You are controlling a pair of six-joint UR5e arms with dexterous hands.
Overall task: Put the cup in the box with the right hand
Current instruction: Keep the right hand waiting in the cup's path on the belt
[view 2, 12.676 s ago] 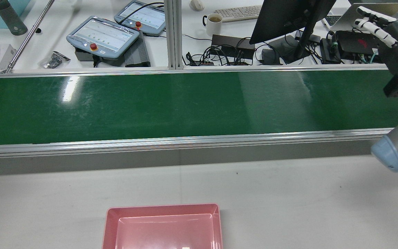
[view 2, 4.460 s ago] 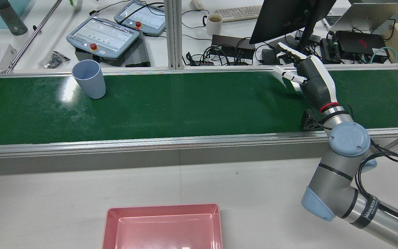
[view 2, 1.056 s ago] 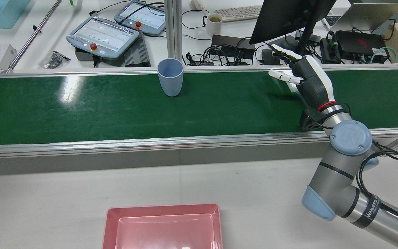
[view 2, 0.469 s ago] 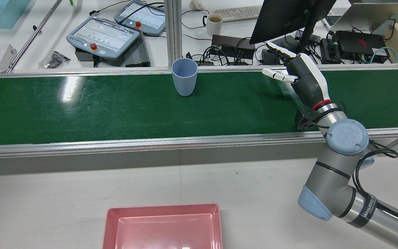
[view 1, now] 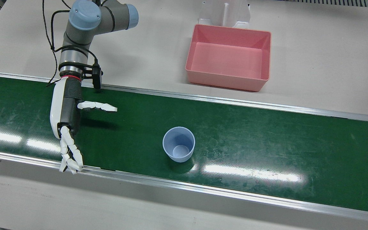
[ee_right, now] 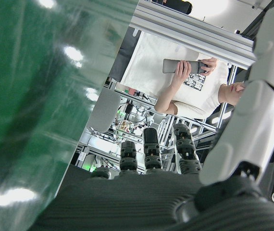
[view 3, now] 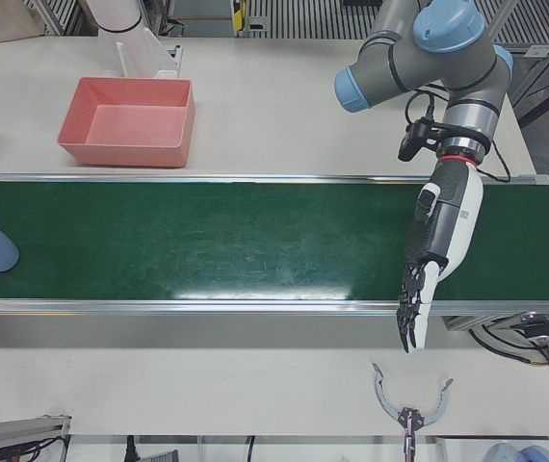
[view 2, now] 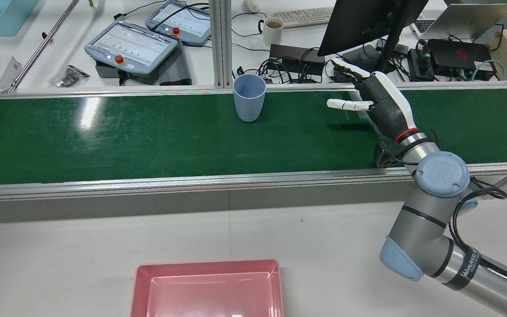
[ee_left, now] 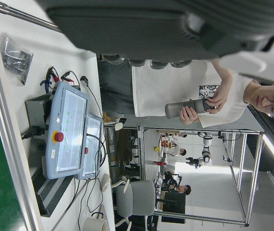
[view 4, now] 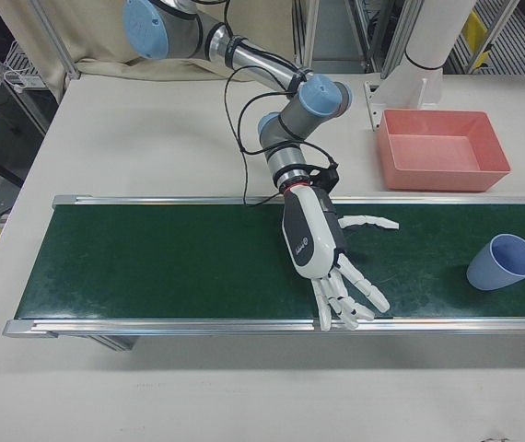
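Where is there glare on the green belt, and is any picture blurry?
Front view: bright streaks of glare on the green conveyor belt beside the pale blue plastic cup. Rear view: one glare patch at the belt's left. Right hand view: belt smeared, out of focus.

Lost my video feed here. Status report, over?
Right hand open over the belt, holding nothing. Left hand out of shot. Cup upright on belt, apart from hand. Box empty. Path clear.

A matt plastic cup (view 1: pixel 178 148) stands on a glossy green belt (view 1: pixel 267 140) edged with brushed metal rails (view 1: pixel 203 191).
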